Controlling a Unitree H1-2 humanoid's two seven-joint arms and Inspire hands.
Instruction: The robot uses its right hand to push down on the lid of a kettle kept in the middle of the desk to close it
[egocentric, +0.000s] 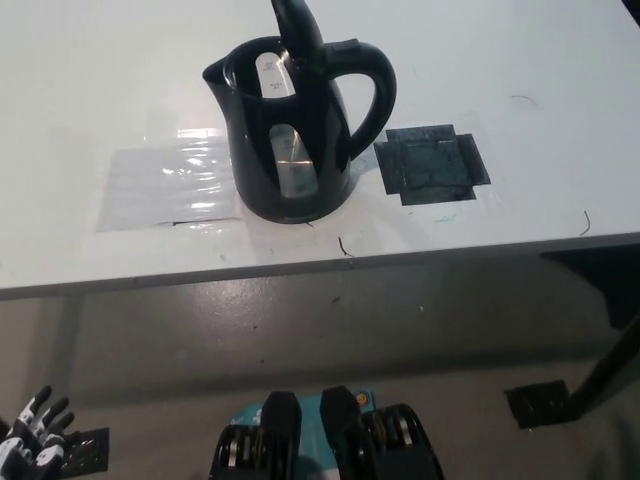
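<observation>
Kettle (290, 150) first: you are looking at a glossy black plastic electric kettle with a looped handle, standing upright on the white tabletop (560, 60), well up and to the right of the white left hand (32, 440). Its black hinged lid (297, 28) stands raised, tilted up above the rim, so the mouth of the kettle is open and you can see a pale strip inside it. The spout faces away from the handle, toward the side the left hand is on, and a clear water window runs down the body facing you. Your white left hand with black fingertips sits low in the near corner, below the tabletop's front edge and well apart from the kettle; its fingers are spread and it holds nothing. The black right hand does not appear in this view. Between the left hand and the kettle, but up on the tabletop, you have a shiny patch of clear tape (170, 180) lying flat and just beside the kettle's base. On the far side of the kettle from the left hand, a dark square of tape with notched corners (432, 163) is stuck flat to the tabletop, close to the handle but not touching it.
</observation>
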